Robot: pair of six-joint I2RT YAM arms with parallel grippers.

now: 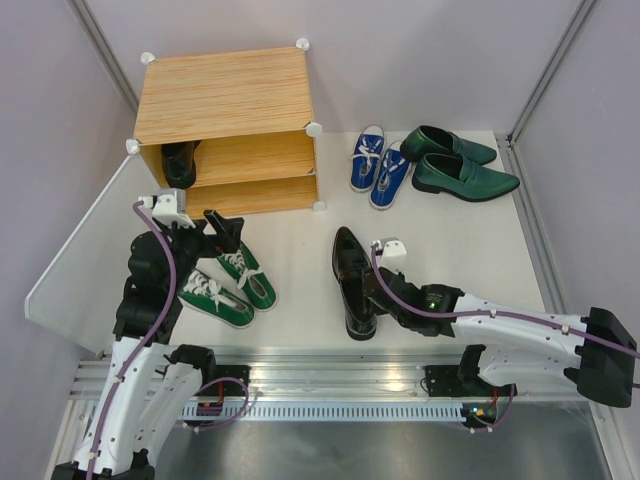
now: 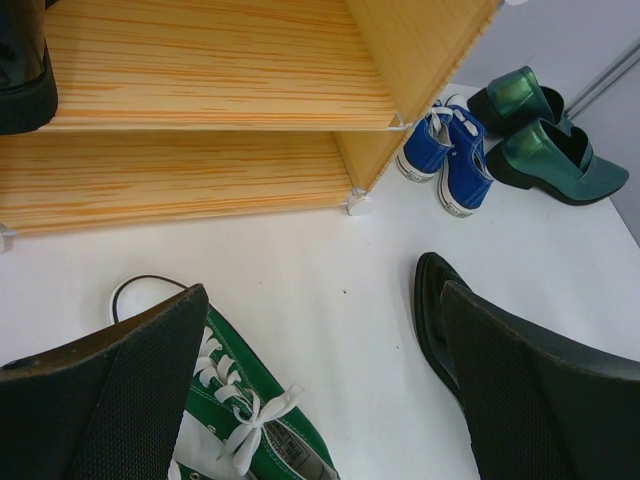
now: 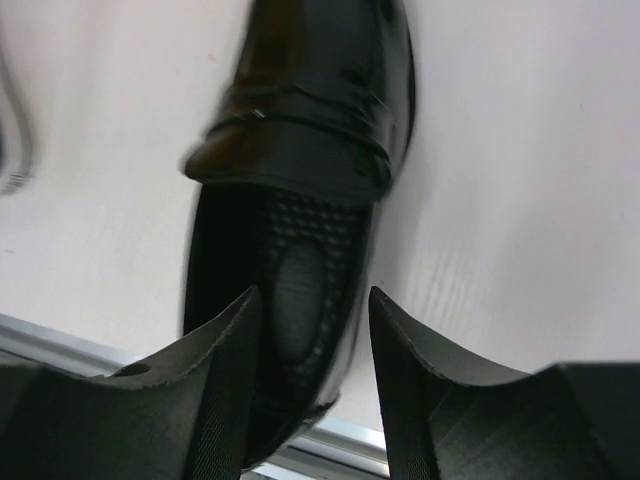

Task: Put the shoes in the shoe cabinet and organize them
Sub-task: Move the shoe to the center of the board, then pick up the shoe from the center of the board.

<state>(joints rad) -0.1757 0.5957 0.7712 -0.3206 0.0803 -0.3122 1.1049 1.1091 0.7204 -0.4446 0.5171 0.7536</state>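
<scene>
The left arm point(image 1: 120, 380) and right arm point(image 1: 520, 330) carry white shells and black joint housings. A purple cable point(image 1: 170, 270) trails back from each wrist. The fingers point(image 2: 130, 400) are matte black and wedge-shaped, with finely dimpled inner faces. Just behind them on each arm sits a pale camera block point(image 1: 390, 248). A small green light point(image 1: 432, 296) glows behind the right wrist.

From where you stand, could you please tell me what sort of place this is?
Likely a robot test cell, not a home: plain grey partition walls, aluminium mounting rail and white tabletop.
</scene>
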